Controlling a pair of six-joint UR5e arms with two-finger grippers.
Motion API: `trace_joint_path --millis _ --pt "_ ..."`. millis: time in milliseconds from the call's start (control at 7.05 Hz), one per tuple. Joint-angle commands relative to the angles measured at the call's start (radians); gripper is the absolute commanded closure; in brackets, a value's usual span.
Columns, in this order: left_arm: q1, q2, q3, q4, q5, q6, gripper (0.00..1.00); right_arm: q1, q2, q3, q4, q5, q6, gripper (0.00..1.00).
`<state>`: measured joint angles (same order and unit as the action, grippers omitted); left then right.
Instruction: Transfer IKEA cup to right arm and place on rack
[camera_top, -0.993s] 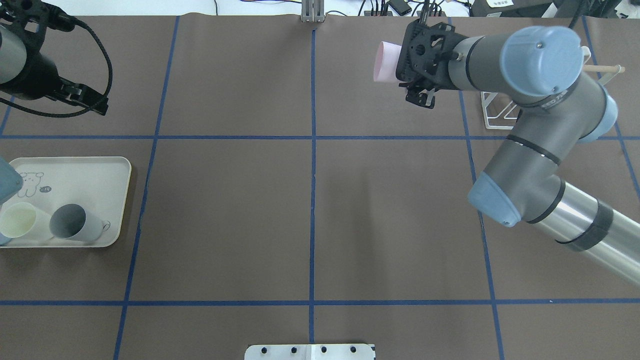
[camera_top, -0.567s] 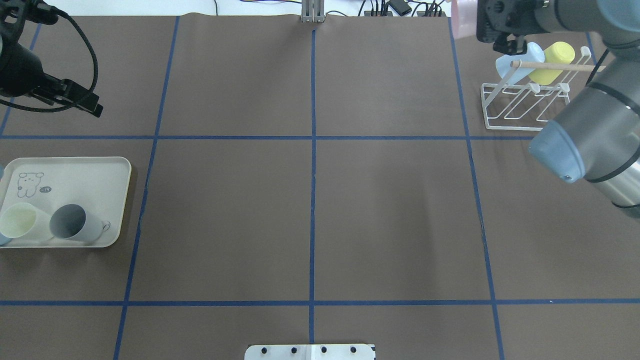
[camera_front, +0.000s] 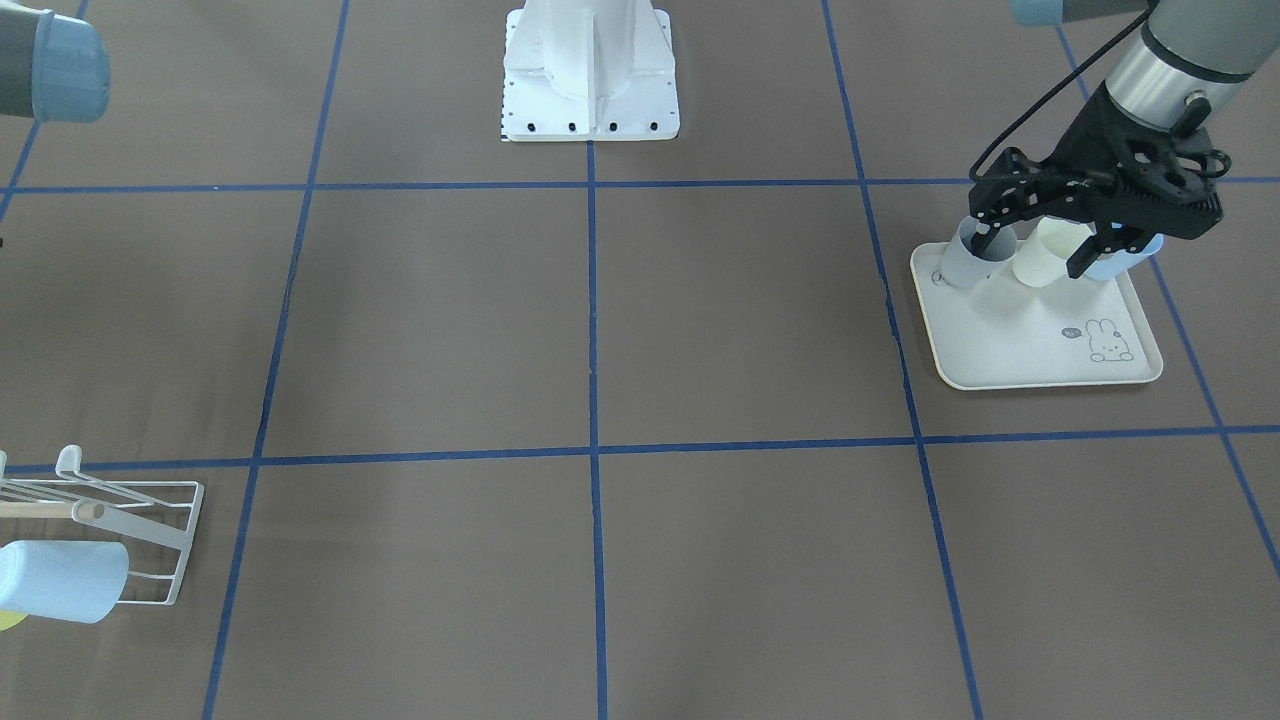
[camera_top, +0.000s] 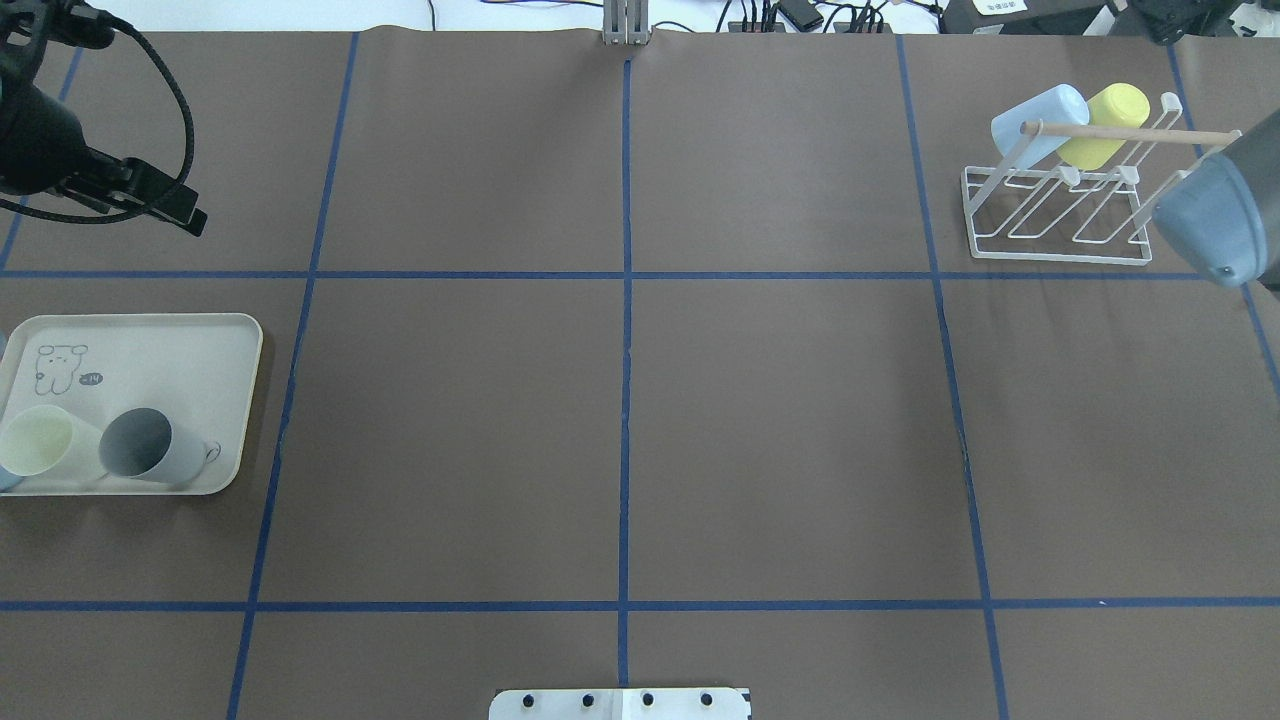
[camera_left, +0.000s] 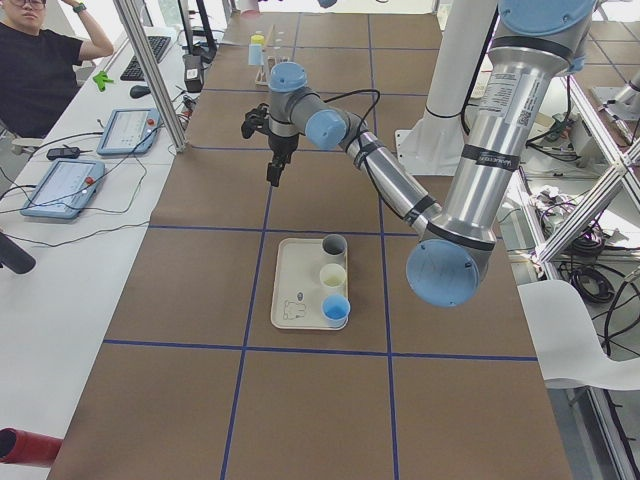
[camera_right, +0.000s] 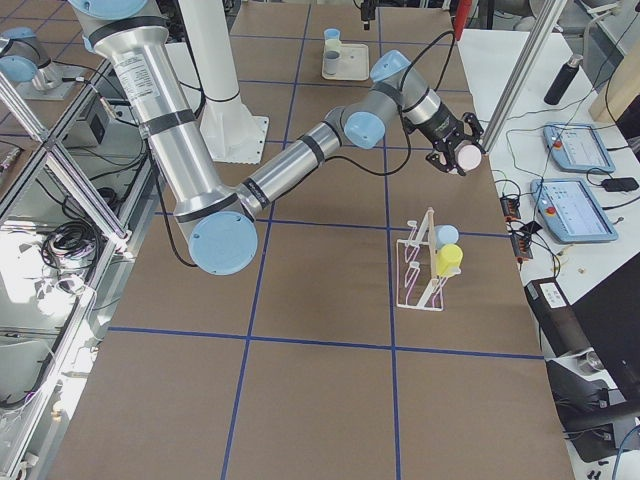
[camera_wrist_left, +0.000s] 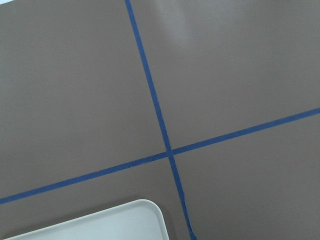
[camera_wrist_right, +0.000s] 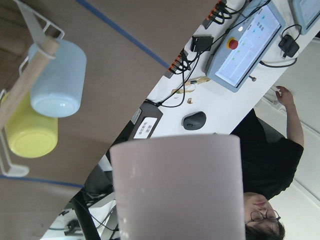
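Note:
My right gripper (camera_right: 453, 158) is shut on a pale pink IKEA cup (camera_wrist_right: 177, 192), which fills the lower middle of the right wrist view. In the exterior right view the pink cup (camera_right: 467, 157) hangs in the air near the table's edge, beyond the white wire rack (camera_right: 420, 270). The rack (camera_top: 1060, 240) carries a light blue cup (camera_top: 1040, 115) and a yellow cup (camera_top: 1105, 125) under its wooden rod (camera_top: 1130, 132). My left gripper (camera_front: 1035, 250) is open and empty, raised over the table beyond the tray.
A cream rabbit-print tray (camera_top: 150, 345) at the table's left holds a cream cup (camera_top: 35, 445), a grey cup (camera_top: 150, 445) and a blue cup (camera_left: 336, 308). My right arm's elbow (camera_top: 1215, 215) hangs beside the rack. An operator (camera_left: 45, 60) sits at the desk.
My right arm swung the pink cup from the far middle of the table to the right, past the rack and out of the overhead view. The left gripper has barely moved.

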<state>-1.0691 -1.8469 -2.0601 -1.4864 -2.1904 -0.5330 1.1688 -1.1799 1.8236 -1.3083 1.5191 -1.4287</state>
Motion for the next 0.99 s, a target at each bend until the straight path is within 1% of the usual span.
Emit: trace_joint_path --millis 0,142,284,426,567,851 --pt "0.001 0.000 0.000 0.000 0.000 -0.007 0.00 0.020 -0.018 -0.082 0.044 -0.075 -0.128 1.00" --pt "0.001 0.000 0.000 0.000 0.000 -0.007 0.00 0.022 -0.052 -0.160 0.179 -0.085 -0.156 0.95" --pt "0.003 0.000 0.003 -0.002 0.000 -0.007 0.00 0.020 -0.061 -0.281 0.360 -0.086 -0.192 0.92" --pt "0.003 0.000 0.003 0.000 0.000 -0.007 0.00 0.020 -0.058 -0.387 0.471 -0.092 -0.228 0.92" --pt "0.003 0.000 0.005 0.000 0.000 -0.007 0.00 0.018 -0.054 -0.453 0.530 -0.117 -0.234 0.92" --pt "0.005 0.000 0.006 -0.002 0.000 -0.015 0.00 0.012 -0.064 -0.463 0.540 -0.139 -0.292 0.93"
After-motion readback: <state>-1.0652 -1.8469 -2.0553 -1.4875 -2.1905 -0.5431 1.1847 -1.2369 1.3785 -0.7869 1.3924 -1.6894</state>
